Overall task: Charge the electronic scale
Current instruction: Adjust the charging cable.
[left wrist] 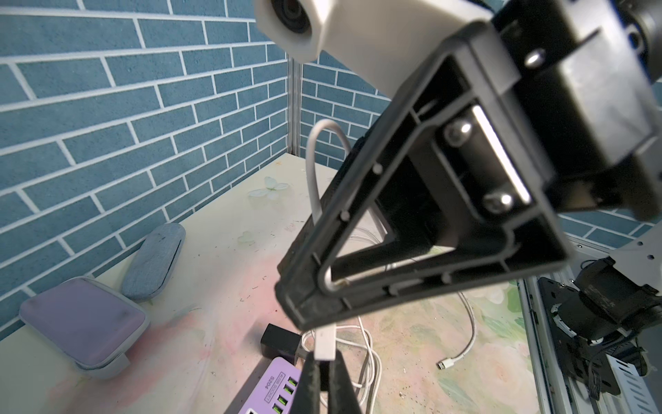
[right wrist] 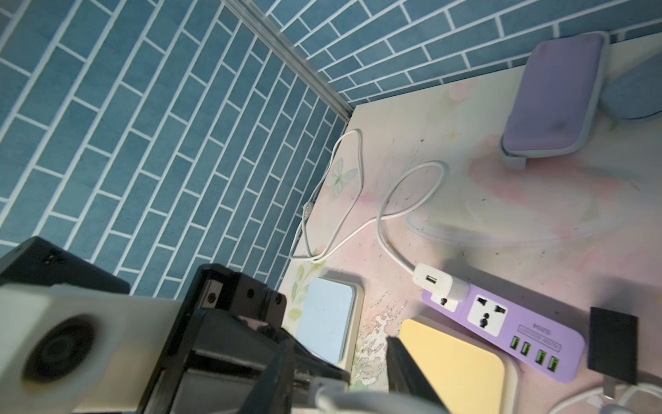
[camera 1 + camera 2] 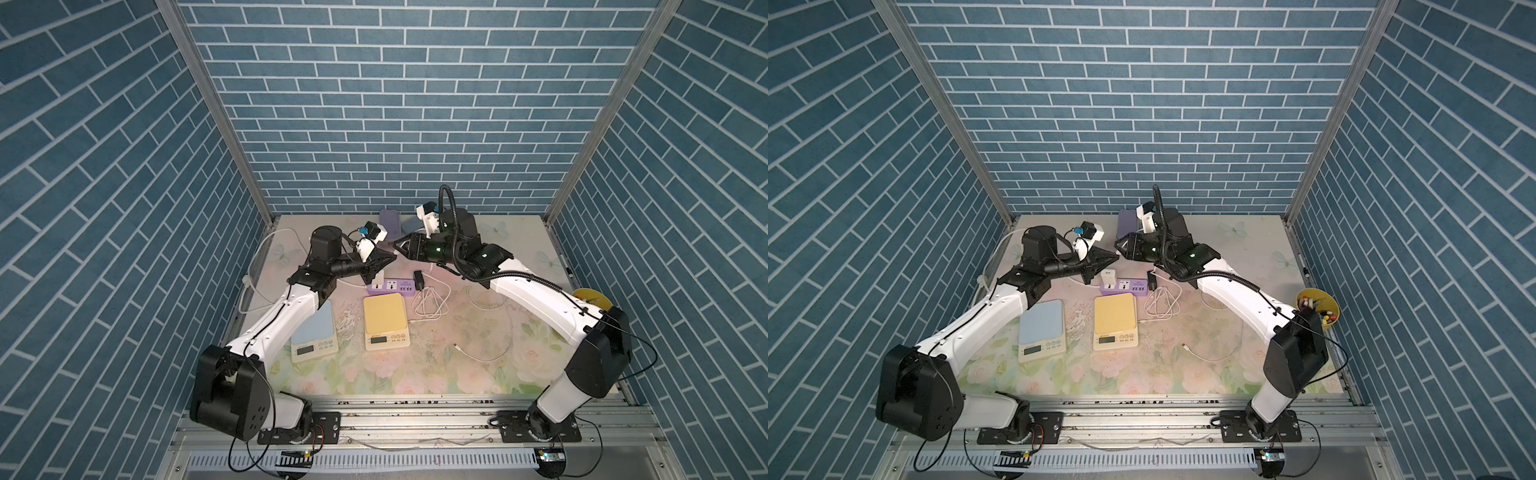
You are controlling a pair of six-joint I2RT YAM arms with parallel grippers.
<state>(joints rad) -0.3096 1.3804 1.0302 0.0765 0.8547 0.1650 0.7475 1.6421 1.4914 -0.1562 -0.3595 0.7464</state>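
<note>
The yellow scale (image 3: 384, 316) is seen at the centre of a top view, with a white cable (image 3: 430, 305) coiled just to its right. Higher in the frame, a white plug (image 1: 325, 342) is clamped by the left gripper (image 1: 325, 358). The jaws of the right gripper (image 2: 338, 344) are parted, with cable between them.

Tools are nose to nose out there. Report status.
Left tool shut on white cable plug. Right tool open, close alongside. Yellow scale untouched. Black adapter beside power strip ports.
</note>
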